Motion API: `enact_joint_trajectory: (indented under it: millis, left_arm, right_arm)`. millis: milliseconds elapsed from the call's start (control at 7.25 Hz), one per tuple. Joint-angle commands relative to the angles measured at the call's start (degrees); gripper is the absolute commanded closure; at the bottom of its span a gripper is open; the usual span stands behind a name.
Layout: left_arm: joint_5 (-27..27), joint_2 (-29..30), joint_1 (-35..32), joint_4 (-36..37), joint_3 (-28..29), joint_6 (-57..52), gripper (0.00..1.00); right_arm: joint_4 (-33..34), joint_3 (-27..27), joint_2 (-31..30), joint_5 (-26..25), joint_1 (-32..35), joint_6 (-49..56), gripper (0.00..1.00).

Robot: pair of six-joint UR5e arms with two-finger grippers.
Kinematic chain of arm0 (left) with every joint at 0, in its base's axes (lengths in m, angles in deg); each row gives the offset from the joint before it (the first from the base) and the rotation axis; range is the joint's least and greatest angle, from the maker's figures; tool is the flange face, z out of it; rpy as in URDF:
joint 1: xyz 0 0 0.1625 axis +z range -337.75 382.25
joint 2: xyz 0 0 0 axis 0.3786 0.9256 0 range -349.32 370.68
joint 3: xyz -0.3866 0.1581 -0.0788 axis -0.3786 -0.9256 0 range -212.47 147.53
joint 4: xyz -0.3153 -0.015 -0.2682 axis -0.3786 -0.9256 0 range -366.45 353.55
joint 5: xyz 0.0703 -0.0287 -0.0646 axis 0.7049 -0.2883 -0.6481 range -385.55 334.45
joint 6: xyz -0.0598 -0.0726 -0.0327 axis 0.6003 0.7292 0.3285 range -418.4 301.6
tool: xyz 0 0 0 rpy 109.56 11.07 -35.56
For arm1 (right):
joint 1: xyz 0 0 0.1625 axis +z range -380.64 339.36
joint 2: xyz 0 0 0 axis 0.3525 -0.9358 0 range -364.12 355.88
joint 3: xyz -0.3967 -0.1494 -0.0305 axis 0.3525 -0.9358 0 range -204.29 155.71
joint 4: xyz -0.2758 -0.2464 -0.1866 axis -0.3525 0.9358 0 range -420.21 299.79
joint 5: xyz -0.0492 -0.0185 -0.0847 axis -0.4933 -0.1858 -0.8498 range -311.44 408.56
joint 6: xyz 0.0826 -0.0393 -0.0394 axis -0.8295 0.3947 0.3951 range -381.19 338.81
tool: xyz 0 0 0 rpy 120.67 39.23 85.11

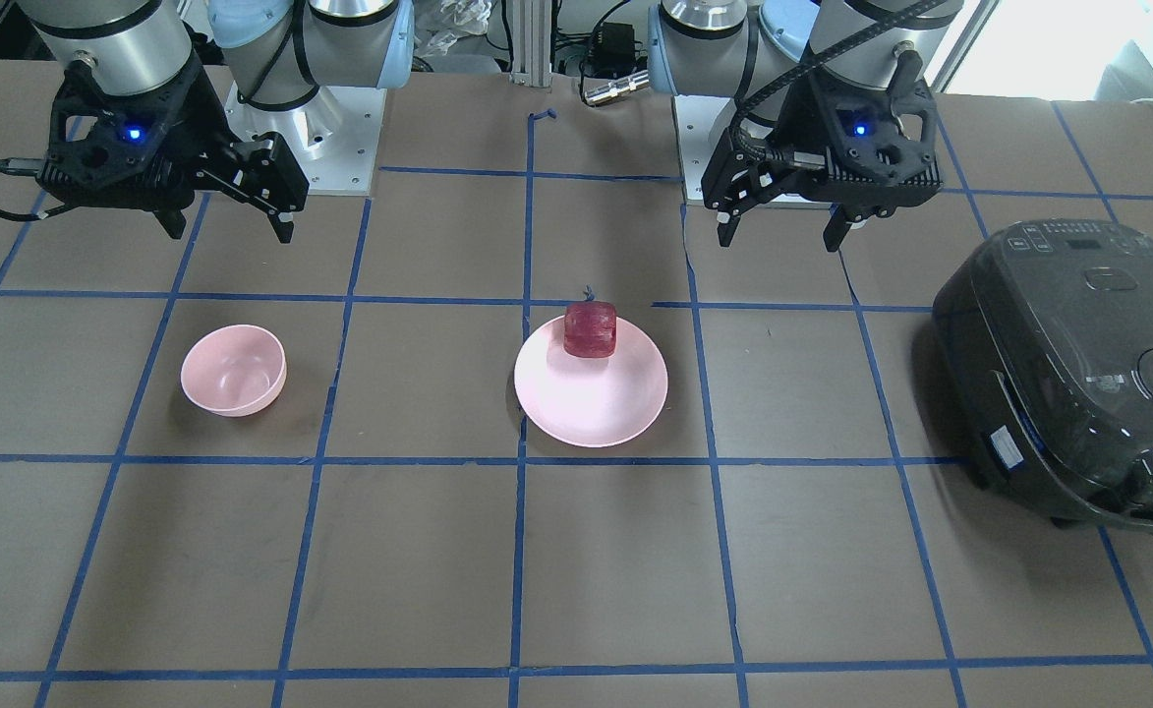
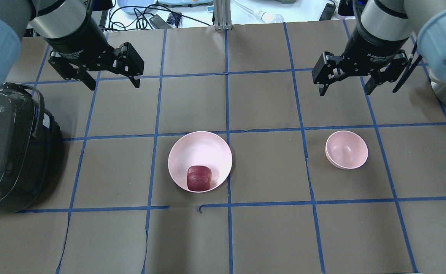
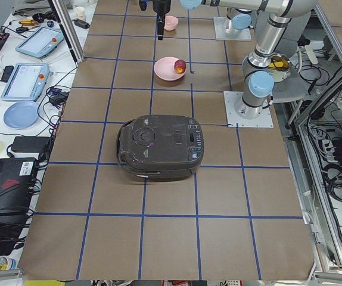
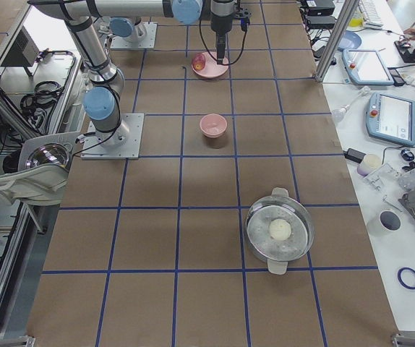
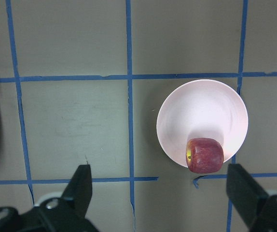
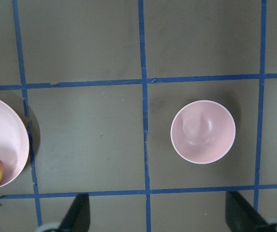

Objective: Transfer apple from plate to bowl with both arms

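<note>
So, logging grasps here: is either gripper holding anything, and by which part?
Nothing held: left gripper and right gripper are open, apple sits on the plate.

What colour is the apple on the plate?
Dark red, mottled skin on the apple; left wrist-mounted view shows it best.

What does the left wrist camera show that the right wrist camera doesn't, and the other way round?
Only the left wrist view shows the whole plate with the whole apple near its rim, beyond the open left gripper. Only the right wrist view shows the bowl, empty, beyond the open right gripper. Both share the brown table with its blue tape grid, and the plate and apple, though the right wrist view catches only a slice of each at its left edge.
</note>
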Motion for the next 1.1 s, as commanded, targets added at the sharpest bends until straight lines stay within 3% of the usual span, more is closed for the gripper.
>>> enact_joint_trajectory:
  millis: [0,966]
  left_arm:
    - [-0.1,0.0,0.0,0.0,0.0,0.0,0.0]
    - [0.0,-0.3,0.0,-0.1,-0.1,0.0,0.0]
  right_arm:
    - [0.1,-0.1,-0.3,0.8,0.0,-0.1,0.0]
    - [0.0,0.0,-0.2,-0.1,0.0,0.0,0.0]
